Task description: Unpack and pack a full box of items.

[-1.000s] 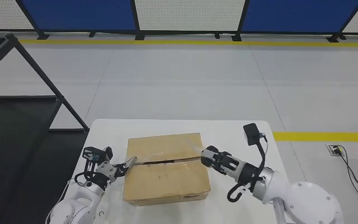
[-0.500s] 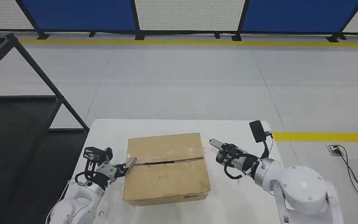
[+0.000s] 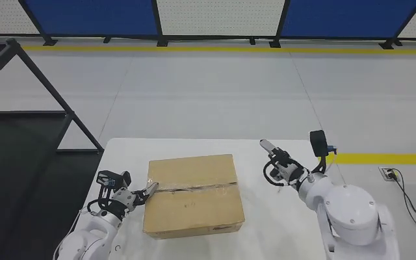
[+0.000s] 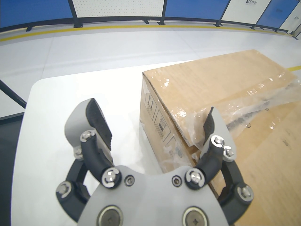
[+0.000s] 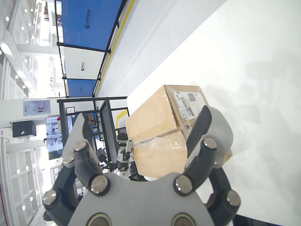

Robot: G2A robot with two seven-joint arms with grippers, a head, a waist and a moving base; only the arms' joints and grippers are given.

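A closed cardboard box (image 3: pixel 192 194) sits in the middle of the white table (image 3: pixel 273 221). Clear, wrinkled tape (image 4: pixel 258 104) runs along its top seam (image 3: pixel 195 186). My left gripper (image 3: pixel 151 190) is open at the left end of that seam; in the left wrist view (image 4: pixel 152 114) one fingertip (image 4: pixel 211 118) touches the loose tape at the box's top edge, the other hangs beside the box. My right gripper (image 3: pixel 269 148) is open and holds nothing, off the box's far right corner. In the right wrist view (image 5: pixel 143 116) it looks back at the box (image 5: pixel 152 147).
A shipping label (image 5: pixel 185 104) is stuck on the box's right end. A black metal rack (image 3: pixel 39 84) stands on the floor to the left of the table. Bare tabletop (image 3: pixel 273 195) lies to the right of the box. Blue and white partitions (image 3: pixel 221 16) line the back.
My right gripper has drawn away from the right end of the box's seam, moving right and toward the table's far side. The left gripper and the box have stayed put.
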